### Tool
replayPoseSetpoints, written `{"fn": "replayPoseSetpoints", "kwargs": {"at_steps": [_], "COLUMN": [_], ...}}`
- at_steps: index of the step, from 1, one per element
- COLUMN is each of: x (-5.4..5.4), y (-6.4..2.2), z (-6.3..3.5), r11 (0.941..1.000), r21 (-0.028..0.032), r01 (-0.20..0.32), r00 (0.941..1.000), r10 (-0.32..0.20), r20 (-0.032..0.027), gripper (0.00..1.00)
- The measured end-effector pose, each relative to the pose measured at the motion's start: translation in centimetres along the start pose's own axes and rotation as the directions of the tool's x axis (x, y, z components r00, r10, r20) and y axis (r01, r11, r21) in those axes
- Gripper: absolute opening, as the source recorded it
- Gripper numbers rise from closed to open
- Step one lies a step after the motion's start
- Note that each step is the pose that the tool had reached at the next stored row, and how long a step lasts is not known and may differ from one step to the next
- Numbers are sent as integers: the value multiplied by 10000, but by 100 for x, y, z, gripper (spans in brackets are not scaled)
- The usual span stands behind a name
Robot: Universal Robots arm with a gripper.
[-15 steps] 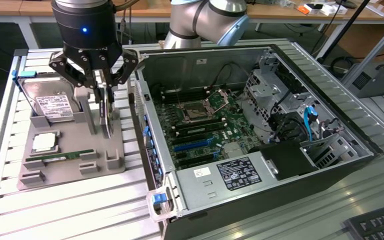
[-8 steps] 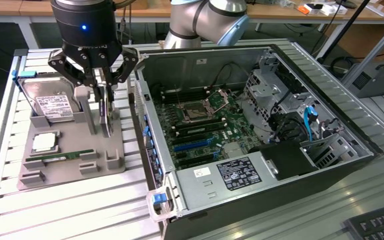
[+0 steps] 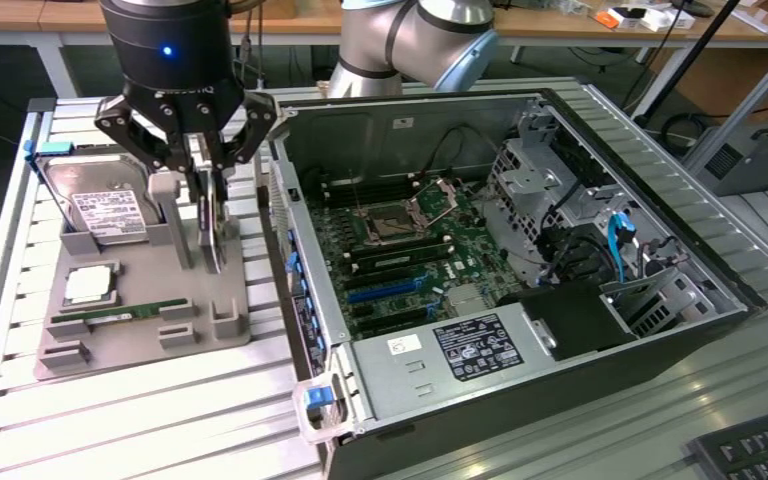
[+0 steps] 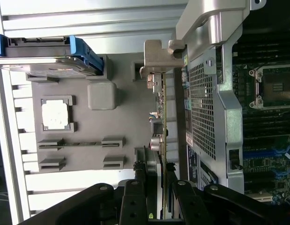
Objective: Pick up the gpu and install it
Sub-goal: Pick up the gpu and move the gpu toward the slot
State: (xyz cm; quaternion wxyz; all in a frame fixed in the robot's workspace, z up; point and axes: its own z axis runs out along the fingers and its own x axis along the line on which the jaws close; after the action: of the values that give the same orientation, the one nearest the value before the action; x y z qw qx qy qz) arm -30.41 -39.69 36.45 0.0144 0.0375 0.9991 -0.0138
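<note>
The gpu (image 3: 211, 238) stands on its long edge in the grey holder block (image 3: 144, 320), close to the open computer case. My gripper (image 3: 203, 172) hangs straight above it, one black finger on each face of the card, shut on its upper edge. In the wrist view the gpu (image 4: 162, 123) shows edge-on, with its silver end bracket (image 4: 159, 55) at the far end and my fingers (image 4: 135, 190) clamped on either side of the near end. The card's lower edge is still down at the holder.
The holder also carries a hard drive (image 3: 101, 208), a processor (image 3: 88, 285) and a green memory stick (image 3: 120, 313). On the exterior view's right, the open case (image 3: 518, 250) shows the motherboard (image 3: 384, 260), the power supply (image 3: 471, 350) and drive cages. A keyboard (image 3: 758, 450) lies at the front.
</note>
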Motion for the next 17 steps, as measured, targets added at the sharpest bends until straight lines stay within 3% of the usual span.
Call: {"fn": "replayPoseSetpoints", "kwargs": {"at_steps": [17], "x": [-2], "y": [-9], "z": [-61], "r11": [10000], "r21": [0], "r01": [0], "r00": [10000], "r10": [0], "r20": [0], "gripper": [27]}}
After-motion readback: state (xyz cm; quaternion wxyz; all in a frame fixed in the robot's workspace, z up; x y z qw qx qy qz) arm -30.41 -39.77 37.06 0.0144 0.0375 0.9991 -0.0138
